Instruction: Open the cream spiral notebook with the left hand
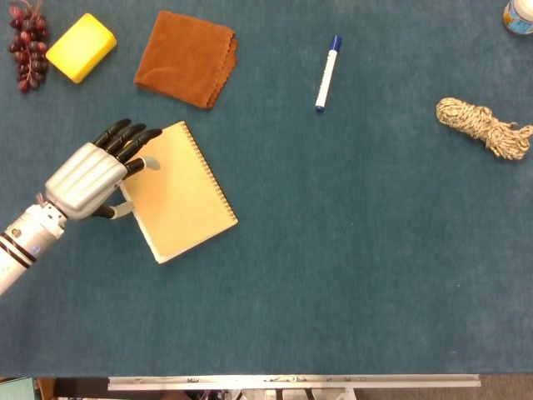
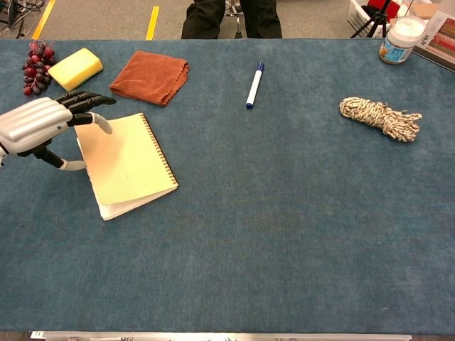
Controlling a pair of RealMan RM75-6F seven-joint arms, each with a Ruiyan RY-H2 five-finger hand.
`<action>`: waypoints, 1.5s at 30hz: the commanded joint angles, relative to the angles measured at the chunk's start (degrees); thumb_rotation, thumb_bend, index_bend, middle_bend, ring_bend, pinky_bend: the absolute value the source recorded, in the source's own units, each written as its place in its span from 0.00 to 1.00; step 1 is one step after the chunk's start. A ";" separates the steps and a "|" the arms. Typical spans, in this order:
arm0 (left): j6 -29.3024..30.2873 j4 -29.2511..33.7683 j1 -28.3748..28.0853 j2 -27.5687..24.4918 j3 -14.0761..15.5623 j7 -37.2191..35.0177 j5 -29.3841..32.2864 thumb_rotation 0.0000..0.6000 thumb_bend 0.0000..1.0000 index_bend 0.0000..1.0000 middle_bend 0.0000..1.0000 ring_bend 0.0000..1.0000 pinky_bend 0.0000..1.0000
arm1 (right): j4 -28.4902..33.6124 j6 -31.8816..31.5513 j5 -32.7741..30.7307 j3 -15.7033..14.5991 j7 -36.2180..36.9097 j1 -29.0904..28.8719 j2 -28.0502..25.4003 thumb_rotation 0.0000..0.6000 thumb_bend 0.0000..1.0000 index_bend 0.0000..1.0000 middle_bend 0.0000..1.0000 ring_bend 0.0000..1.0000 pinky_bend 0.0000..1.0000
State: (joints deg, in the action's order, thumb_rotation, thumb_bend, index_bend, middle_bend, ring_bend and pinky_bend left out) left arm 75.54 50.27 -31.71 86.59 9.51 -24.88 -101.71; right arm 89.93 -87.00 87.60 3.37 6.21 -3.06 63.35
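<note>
The cream spiral notebook (image 1: 181, 193) (image 2: 128, 162) lies left of centre on the blue table, tilted, with its spiral binding along the right edge. My left hand (image 1: 87, 177) (image 2: 37, 126) is at its left edge. One fingertip (image 2: 104, 126) rests on the cover's top left corner, and the thumb (image 2: 72, 165) hooks in at the left edge. The cover looks slightly raised there, and a white band of pages shows along the near edge. My right hand is in neither view.
An orange cloth (image 1: 186, 58) lies just behind the notebook, with a yellow sponge (image 1: 81, 47) and grapes (image 1: 27, 46) at the back left. A blue-capped marker (image 1: 327, 73) sits at back centre, a rope bundle (image 1: 485, 127) to the right and a jar (image 2: 399, 39) at the far right corner.
</note>
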 commanded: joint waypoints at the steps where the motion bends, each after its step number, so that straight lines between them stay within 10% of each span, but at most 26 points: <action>1: 1.67 -1.15 0.29 0.82 -0.52 -1.33 -0.36 1.00 0.17 0.30 0.06 0.00 0.00 | -0.03 -0.11 0.10 0.02 0.07 0.02 0.02 1.00 0.37 0.54 0.45 0.40 0.47; 45: -1.45 12.69 -8.35 4.10 -7.98 2.99 1.10 1.00 0.26 0.41 0.11 0.00 0.00 | -2.87 -1.19 -0.11 0.63 3.16 0.50 0.93 1.00 0.37 0.54 0.45 0.40 0.47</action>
State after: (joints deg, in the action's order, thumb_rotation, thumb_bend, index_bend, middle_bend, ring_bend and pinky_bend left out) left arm 74.30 62.75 -39.83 90.50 1.77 -22.06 -100.83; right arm 87.05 -88.18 87.49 4.00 9.37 -2.56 64.27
